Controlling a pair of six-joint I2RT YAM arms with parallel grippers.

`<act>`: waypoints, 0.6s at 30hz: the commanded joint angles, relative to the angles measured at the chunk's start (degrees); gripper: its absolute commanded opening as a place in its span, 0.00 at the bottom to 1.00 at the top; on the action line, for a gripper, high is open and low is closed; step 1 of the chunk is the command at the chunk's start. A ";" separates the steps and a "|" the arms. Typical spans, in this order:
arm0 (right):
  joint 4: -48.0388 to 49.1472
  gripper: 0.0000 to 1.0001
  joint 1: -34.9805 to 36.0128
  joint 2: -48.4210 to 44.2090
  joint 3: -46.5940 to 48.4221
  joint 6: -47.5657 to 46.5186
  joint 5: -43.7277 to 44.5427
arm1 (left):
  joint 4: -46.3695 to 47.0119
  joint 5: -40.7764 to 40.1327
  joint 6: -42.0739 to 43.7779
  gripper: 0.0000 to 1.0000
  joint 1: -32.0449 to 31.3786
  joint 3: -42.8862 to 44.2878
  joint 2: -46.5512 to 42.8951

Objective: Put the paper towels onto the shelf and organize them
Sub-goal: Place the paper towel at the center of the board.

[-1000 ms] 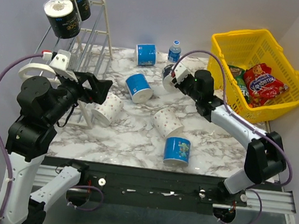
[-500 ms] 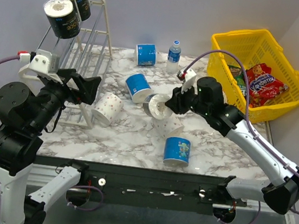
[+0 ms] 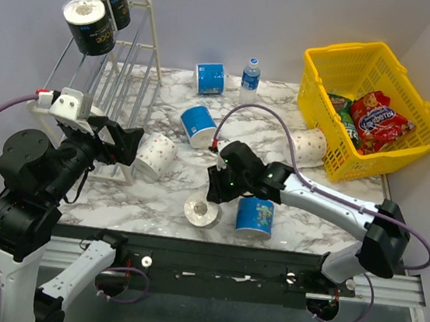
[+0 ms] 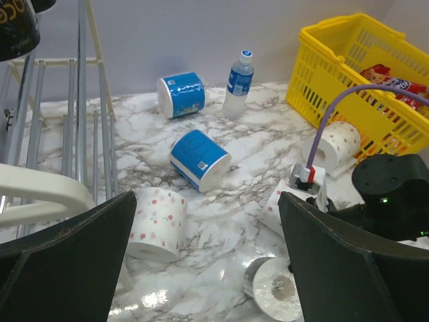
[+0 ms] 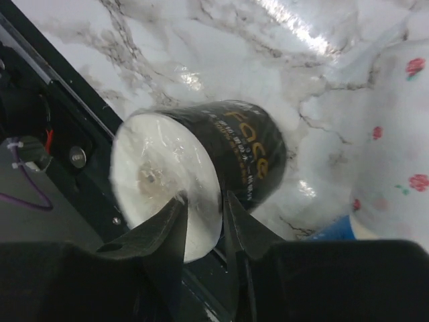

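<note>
My right gripper (image 3: 213, 186) (image 5: 204, 209) is shut on a black paper towel roll (image 3: 202, 212) (image 5: 248, 154), pinching the rim of its white end, low at the table's front edge. That roll also shows in the left wrist view (image 4: 275, 288). My left gripper (image 3: 129, 139) (image 4: 208, 268) is wide open and empty beside the white shelf (image 3: 123, 79) (image 4: 87, 100). Two black rolls (image 3: 90, 26) sit on the shelf's top tier. A dotted white roll (image 3: 154, 156) (image 4: 157, 221) lies next to the shelf. Blue rolls (image 3: 200, 125) (image 3: 209, 78) (image 3: 254, 216) lie on the marble table.
A yellow basket (image 3: 384, 60) with snack bags stands at the back right, with another dotted roll (image 3: 308, 147) against it. A small water bottle (image 3: 250, 75) stands at the back. A third dotted roll (image 4: 278, 208) lies partly hidden under my right arm.
My right arm swung from the back of the table to the front edge, carrying the black roll down with it. My left gripper shifted slightly near the shelf.
</note>
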 commanded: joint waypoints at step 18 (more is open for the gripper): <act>-4.62 0.81 0.51 -19.68 3.47 -0.34 31.63 | -6.63 6.37 -1.93 0.90 -1.58 -12.05 4.31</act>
